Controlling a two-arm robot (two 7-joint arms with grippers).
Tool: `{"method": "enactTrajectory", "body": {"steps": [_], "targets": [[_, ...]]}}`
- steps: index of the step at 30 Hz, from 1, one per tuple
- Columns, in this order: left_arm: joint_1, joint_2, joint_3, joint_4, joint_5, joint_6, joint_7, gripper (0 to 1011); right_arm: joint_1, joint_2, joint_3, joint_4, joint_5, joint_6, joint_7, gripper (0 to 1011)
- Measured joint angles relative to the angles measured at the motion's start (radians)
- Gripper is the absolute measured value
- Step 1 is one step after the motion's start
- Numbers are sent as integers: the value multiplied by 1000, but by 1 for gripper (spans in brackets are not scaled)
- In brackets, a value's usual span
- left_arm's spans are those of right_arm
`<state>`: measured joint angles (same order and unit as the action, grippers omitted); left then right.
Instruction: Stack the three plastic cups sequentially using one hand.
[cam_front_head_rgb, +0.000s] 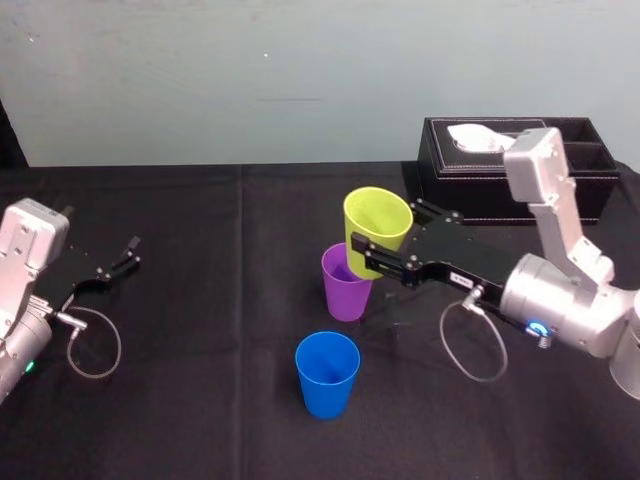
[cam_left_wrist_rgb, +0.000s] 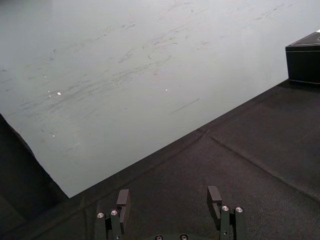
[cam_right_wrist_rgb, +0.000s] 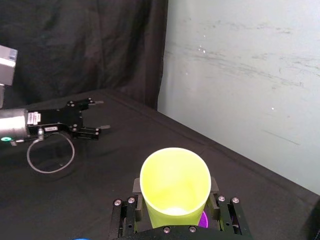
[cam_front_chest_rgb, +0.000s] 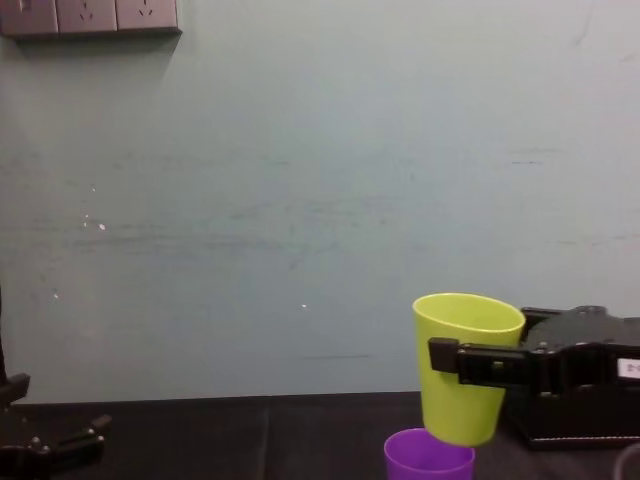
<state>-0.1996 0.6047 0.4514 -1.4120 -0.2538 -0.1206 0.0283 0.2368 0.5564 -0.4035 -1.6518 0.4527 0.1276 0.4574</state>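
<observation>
- right gripper (cam_right_wrist_rgb: 175, 189) is clamped on the yellow-green cup (cam_front_head_rgb: 378, 218), one finger on each outer side, a bit below the rim. A side grip prob. leaves the mouth and base free for nesting.
- The cup is held off the table, mouth up and slightly tilted. Its base is right at the rim of the purple cup (cam_front_head_rgb: 345, 292), which stands upright on the black cloth (cam_front_head_rgb: 200, 350) near the middle.
- In chest view the base looks set a little to one side of the purple mouth. Can't tell if they touch or if it's partly in.
- Judgement: this is the first nesting step, yellow-green into purple. The tapered base should self-centre once lowered, but the tilt could catch the rim and tip the purple cup, which looks light.
- blue cup (cam_front_head_rgb: 327, 375) stands alone, upright, nearer the robot and well apart from the other two. Prob. it's next in the sequence.
- left gripper (cam_left_wrist_rgb: 169, 197) is parked at the far left over the cloth w/ fingers spread and nothing between them. That fits a one-hand job.
- Materials: the cups are smooth thin plastic, round, w/ wide mouths and narrower bases. All three are like in size, so they should nest. The cloth is matte w/ a crease line.
- black tissue box (cam_front_head_rgb: 520, 165) is stitched and boxy. It sits at the back right, behind the arm and out of the way.
</observation>
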Motion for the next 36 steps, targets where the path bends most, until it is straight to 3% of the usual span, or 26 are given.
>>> {"method": "enactTrajectory", "body": {"steps": [13,36], "targets": [[0,0,0,0,0,0,0,1011,50,-49,-33,62,-52,18,-13,735],[0,0,0,0,0,0,0,1011,89,-91,-50,119,-107,25,-10,735]]}}
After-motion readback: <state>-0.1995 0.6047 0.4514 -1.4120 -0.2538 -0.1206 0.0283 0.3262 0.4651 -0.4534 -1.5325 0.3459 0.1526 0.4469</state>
